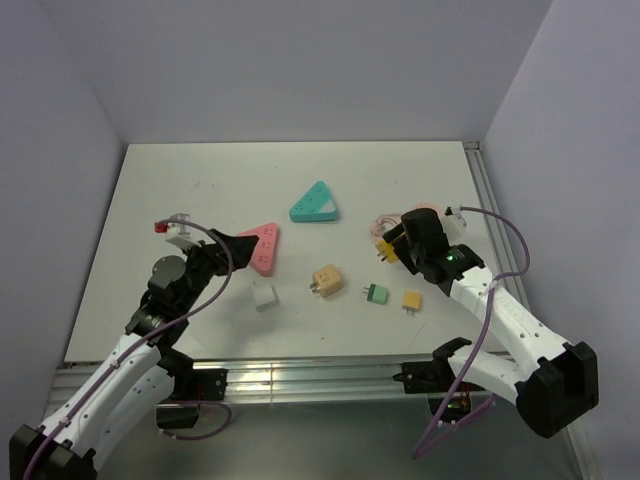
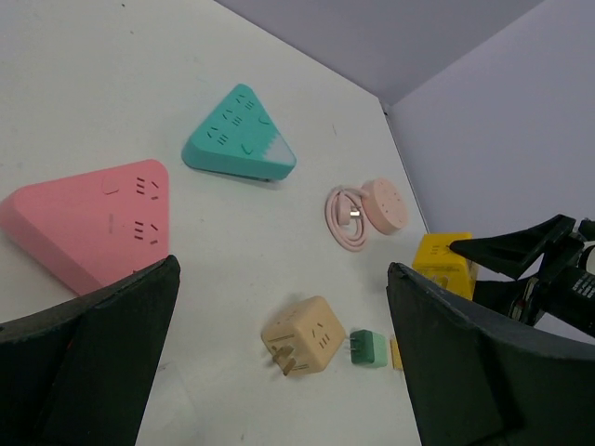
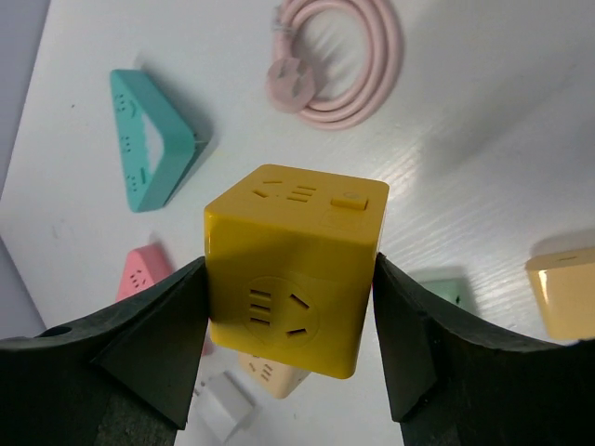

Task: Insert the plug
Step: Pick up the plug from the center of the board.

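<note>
My right gripper (image 3: 288, 316) is shut on a yellow cube adapter (image 3: 293, 265) with socket faces, pinched by two opposite sides and held above the table; its prongs show in the top view. In the top view this yellow cube (image 1: 386, 252) hangs at the right, next to a coiled pink cable (image 1: 383, 226). A beige cube adapter (image 2: 305, 336) lies on its side with its prongs showing, and a small green plug (image 2: 368, 347) lies just right of it. My left gripper (image 2: 284, 362) is open above the table, near the pink triangular power strip (image 2: 93, 223), holding nothing.
A teal triangular power strip (image 1: 315, 203) lies mid-table. A white plug (image 1: 264, 297) and an orange plug (image 1: 412, 299) rest near the front. A pink round device (image 2: 383, 203) sits by the cable. The side walls stand close on both sides.
</note>
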You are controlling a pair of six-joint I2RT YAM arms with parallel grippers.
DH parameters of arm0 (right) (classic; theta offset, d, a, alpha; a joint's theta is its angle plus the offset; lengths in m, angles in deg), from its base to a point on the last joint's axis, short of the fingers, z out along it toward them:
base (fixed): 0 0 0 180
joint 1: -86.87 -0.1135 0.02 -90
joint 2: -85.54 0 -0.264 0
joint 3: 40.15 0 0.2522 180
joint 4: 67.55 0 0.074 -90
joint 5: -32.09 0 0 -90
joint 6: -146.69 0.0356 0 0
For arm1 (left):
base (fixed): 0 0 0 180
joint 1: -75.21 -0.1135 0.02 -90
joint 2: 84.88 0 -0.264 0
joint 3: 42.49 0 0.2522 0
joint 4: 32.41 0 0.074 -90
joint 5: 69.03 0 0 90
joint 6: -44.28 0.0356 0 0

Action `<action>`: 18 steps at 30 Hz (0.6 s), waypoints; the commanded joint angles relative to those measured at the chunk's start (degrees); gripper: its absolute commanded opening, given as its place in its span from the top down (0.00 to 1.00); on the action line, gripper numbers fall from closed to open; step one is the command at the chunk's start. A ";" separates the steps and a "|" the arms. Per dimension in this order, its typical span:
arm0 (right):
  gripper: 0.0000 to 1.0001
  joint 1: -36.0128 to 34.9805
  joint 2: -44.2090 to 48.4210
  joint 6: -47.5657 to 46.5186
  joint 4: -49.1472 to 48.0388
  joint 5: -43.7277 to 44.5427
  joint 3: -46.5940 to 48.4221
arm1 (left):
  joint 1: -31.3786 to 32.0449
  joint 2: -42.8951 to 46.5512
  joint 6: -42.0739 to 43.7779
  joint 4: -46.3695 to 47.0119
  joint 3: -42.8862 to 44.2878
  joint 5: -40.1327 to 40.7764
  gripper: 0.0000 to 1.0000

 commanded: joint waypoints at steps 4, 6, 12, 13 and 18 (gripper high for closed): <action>0.91 -4.94 -1.48 2.72 1.01 4.83 6.50 | 0.17 -4.71 -2.66 7.10 5.63 -4.61 0.00; 0.91 -6.52 -1.66 3.59 -0.04 4.48 6.94 | 0.17 -6.20 -3.28 9.46 6.08 -5.40 0.01; 0.91 -9.42 -3.15 4.57 -1.10 4.31 9.58 | 0.08 -10.24 -3.46 9.23 9.66 -9.01 0.01; 0.91 -10.04 -3.41 4.57 -1.19 4.39 9.84 | 0.17 -11.30 -2.93 8.52 10.38 -9.71 0.00; 0.91 -13.12 -5.78 6.32 -1.54 5.01 11.78 | 0.69 -13.33 -3.98 14.74 7.67 -12.97 0.00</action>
